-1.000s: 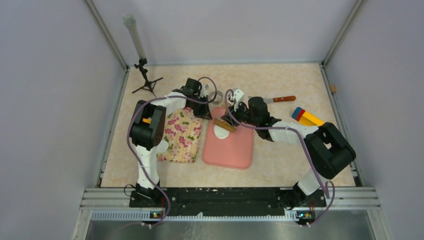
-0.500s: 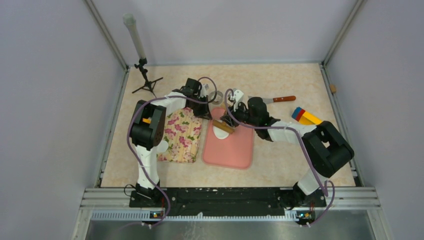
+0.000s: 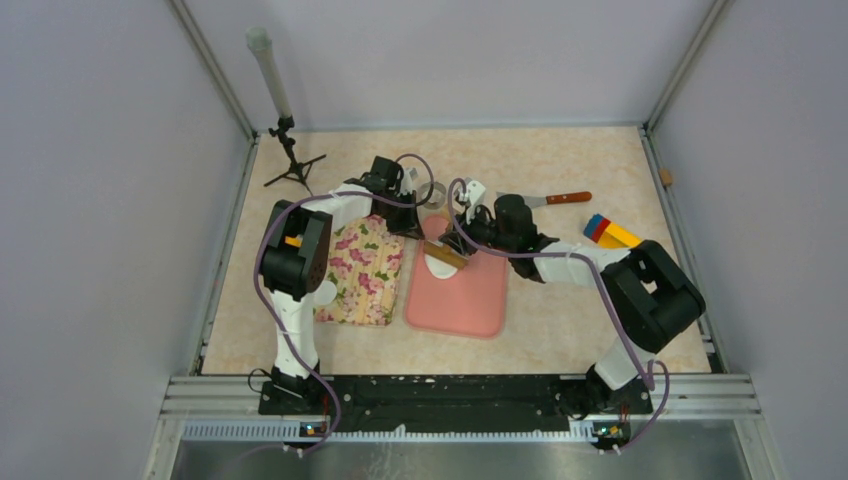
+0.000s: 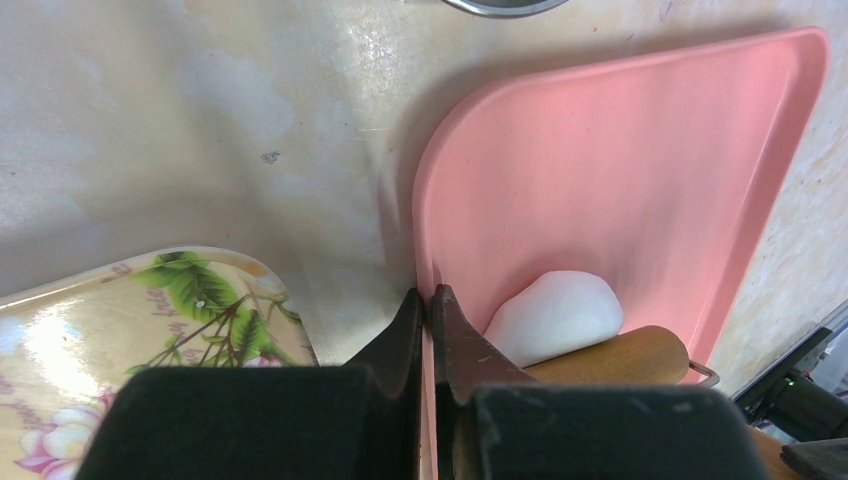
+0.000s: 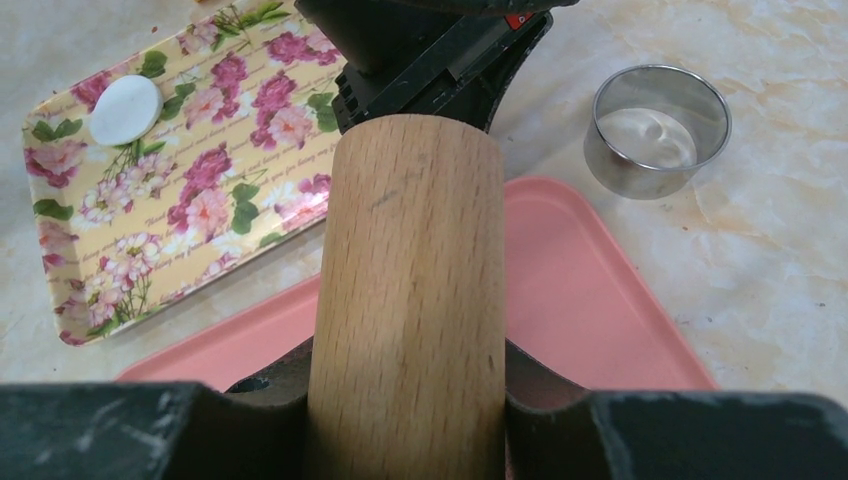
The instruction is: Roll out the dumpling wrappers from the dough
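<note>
On the board: the dough (image 4: 556,316) lay in the far-left part of the pink board (image 4: 620,170), just inside the rim, a soft rounded lump and not yet a sheet
Pin: the wooden pin (image 5: 408,270) lay across the dough, pressing on one side of it
What changed: seen from above, the pin had crept a little toward the near side over the last second, and the white patch that had shown beside it was still plainly in sight; the right arm had edged leftward with it
Right gripper: the right gripper (image 5: 405,378) had its fingers partly spread and clamped round the pin, which filled the gap between them
Left gripper: the left gripper (image 4: 428,305) was closed tight on the board's left rim, the thin pink edge nipped between its fingers; it had not budged
Tray: one wrapper (image 5: 126,108) sat near a corner of the floral tray (image 5: 215,215), well apart from the board
Cutter: the metal ring cutter (image 5: 657,128) stood on the table just beyond the board's far-left corner, with nothing touching it
Meaning for the task: to my eye the pin was mid-stroke, riding over the dough while the left arm kept the board from sliding; the lump looked thick, so I'd judge several more passes were needed before the cutter came into it
</note>
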Robot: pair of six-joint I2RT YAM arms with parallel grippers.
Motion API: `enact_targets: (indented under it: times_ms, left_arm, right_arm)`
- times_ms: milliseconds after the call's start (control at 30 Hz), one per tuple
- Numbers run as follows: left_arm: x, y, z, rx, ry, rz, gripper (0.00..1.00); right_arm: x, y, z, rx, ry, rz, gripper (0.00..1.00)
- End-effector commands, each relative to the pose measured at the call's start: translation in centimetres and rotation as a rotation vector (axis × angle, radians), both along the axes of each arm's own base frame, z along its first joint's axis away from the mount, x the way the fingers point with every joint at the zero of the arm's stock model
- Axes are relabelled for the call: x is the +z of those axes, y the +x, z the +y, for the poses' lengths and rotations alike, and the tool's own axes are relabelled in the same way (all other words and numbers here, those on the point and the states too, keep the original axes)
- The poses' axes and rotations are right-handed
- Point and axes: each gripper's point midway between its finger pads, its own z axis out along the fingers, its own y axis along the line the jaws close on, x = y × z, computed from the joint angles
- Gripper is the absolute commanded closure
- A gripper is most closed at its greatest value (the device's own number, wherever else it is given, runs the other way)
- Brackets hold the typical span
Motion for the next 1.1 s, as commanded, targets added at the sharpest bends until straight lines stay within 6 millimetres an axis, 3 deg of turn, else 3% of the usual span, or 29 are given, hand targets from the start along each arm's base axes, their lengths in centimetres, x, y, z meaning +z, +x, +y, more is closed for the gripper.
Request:
enact_targets:
  times_ms: [0, 1067]
  left_arm:
    - [-3.1, -3.4, 1.6, -0.013, 0.091, 0.123, 1.0]
    - [-2.9, -3.4, 1.7, -0.012, 0.088, 0.121, 1.0]
  right_arm:
    - [-10.6, -6.7, -3.2, 0.054, -0.256, 0.346, 1.0]
    - [-12.3, -9.9, -3.7, 0.166, -0.301, 0.466, 1.0]
